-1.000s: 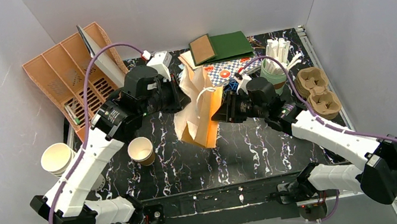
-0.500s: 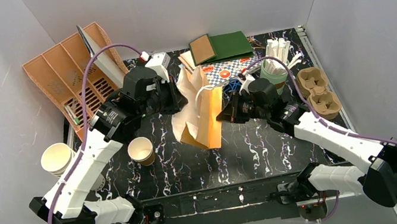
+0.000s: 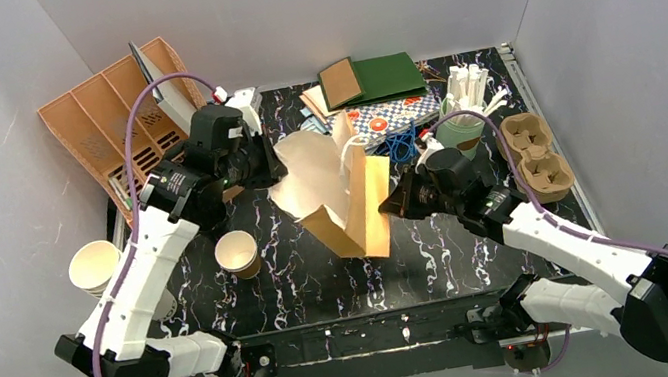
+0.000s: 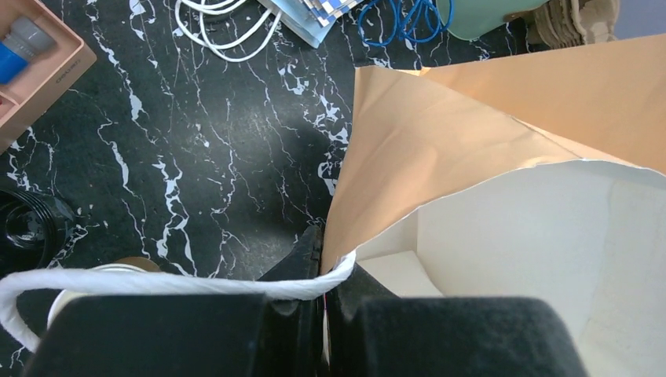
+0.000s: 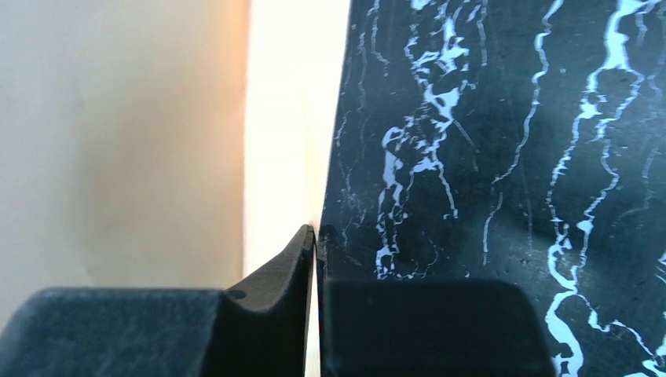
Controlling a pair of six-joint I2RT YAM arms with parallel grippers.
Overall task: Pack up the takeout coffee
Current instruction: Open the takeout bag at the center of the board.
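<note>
Overhead first: a tan paper bag with a white lining (image 3: 359,210) stands mid-way across the black marbled desk (image 3: 441,252), mouth spread wide. The left gripper (image 3: 274,170) is pressed together on the bag's left rim, and the right gripper (image 3: 390,208) pinches its right outer edge below the rim. A small tan-brown paper cup (image 3: 237,252) stands upright on the desk to the left of the bag, apart from it, its white inside showing. Further left is a stack of cream paper cups (image 3: 95,265), behind it an orange slotted plastic rack (image 3: 101,119). A brown moulded-pulp cup carrier (image 3: 536,157) lies at the right edge.

Over to the left wrist: the left gripper (image 4: 323,267) clamps the bag's edge right where the white twisted cord handle (image 4: 157,281) meets the paper. The white lining opens out to the right. A black cup (image 4: 27,229) sits at the left border.

Right wrist now: the right gripper (image 5: 316,236) is closed thin on the bag's edge, paper to the left, desk to the right
</note>
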